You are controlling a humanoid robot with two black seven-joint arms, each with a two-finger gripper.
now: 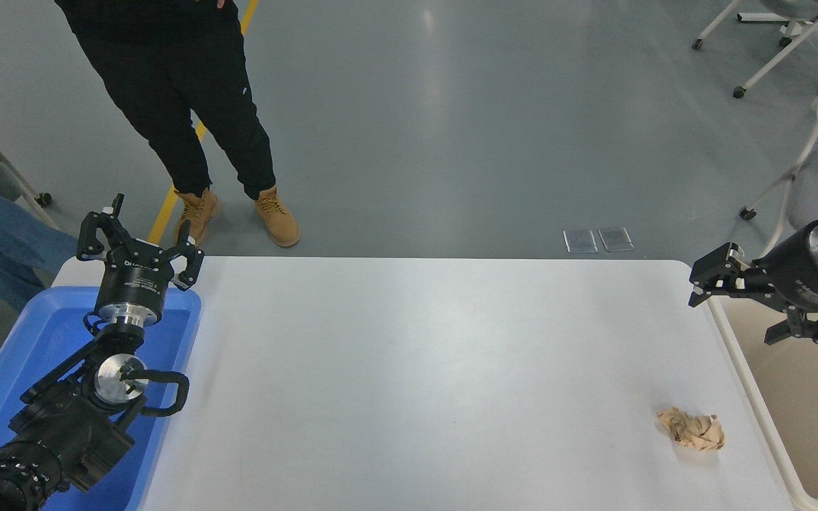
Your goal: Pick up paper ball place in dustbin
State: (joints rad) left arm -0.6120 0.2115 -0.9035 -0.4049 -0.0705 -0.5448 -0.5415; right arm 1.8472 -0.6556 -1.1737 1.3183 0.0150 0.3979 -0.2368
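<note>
The tan-brown paper ball lies on the white table near its front right corner, beside the dustbin, a cream-beige bin at the right edge. My right gripper is open and empty, above the bin's far left rim, well behind the ball and apart from it. My left gripper is open and empty, parked at the lower left over the blue tray.
A blue tray sits at the table's left end under the left arm. A person in black trousers and tan boots stands beyond the far edge. A seated person's legs are at the far left.
</note>
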